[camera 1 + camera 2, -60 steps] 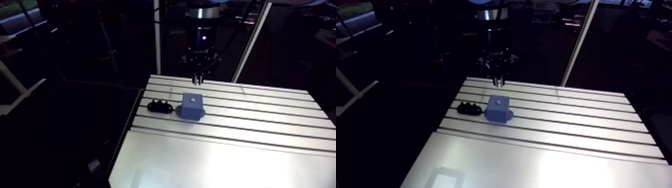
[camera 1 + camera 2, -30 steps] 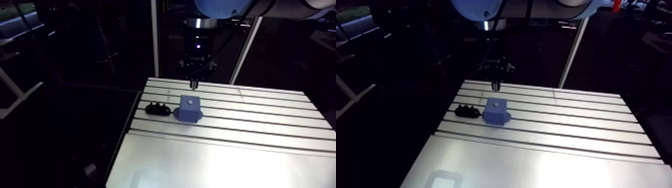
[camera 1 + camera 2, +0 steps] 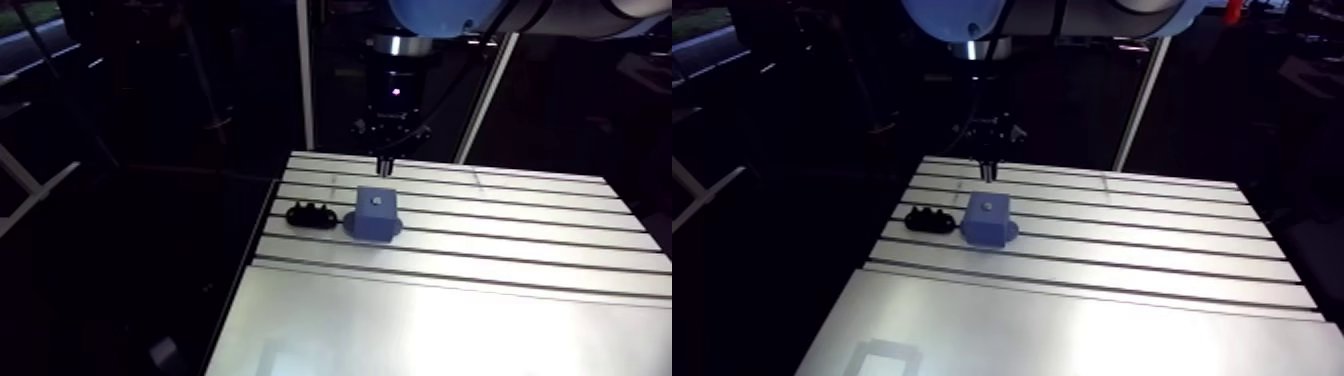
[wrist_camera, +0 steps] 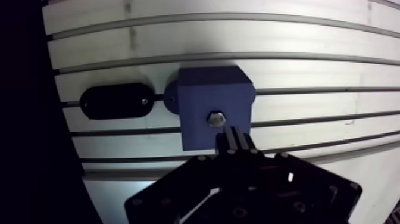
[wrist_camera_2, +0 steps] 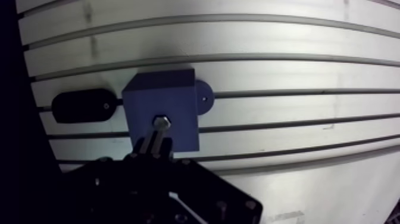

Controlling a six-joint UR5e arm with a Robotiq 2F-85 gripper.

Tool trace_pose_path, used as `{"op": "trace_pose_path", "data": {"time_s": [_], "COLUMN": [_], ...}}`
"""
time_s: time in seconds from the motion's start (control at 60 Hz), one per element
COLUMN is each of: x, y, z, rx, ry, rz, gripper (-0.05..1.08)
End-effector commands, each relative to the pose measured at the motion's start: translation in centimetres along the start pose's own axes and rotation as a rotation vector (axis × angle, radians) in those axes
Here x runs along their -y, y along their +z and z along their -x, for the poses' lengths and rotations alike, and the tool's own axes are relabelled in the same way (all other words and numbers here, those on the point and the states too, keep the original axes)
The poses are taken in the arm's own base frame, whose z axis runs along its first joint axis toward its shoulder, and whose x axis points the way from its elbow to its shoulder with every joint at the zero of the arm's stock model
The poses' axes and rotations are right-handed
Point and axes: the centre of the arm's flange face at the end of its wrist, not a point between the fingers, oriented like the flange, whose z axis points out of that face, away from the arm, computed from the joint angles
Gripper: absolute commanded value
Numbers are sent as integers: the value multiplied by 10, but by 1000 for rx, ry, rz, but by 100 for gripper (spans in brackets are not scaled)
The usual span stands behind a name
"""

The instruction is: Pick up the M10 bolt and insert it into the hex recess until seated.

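Observation:
A blue block (image 4: 211, 101) stands on the slotted table (image 3: 520, 230). The bolt (image 4: 216, 118) sits in the recess in the block's top face, only its metal hex head showing. In the wrist view my gripper (image 4: 235, 138) hangs above the block, just beside the bolt head, its two fingers pressed together with nothing between them. The arm view shows the gripper (image 3: 384, 166) a little above and behind the block (image 3: 374, 213).
A black oval holder (image 4: 116, 101) lies on the table beside the block, close to the table's edge (image 3: 262, 225). A round blue flange (image 5: 203, 97) sticks out at the block's foot. Smooth plate (image 3: 430, 330) covers the near part of the table.
The arm view has shifted slightly with the camera. The fingertips looked a little apart earlier and are now together. Block, bolt and black holder keep their places.

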Motion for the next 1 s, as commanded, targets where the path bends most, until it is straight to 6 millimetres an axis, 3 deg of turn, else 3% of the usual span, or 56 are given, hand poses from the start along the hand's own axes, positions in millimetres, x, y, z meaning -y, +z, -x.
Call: {"op": "trace_pose_path", "data": {"time_s": [0.017, 0.483, 1.0], "x": [-1, -1, 2], "y": [8, 21, 24], "z": [-1, -1, -4], "rx": [14, 39, 8], "ry": [-7, -28, -45], "rz": [1, -1, -14], "gripper": [108, 108, 108]}}
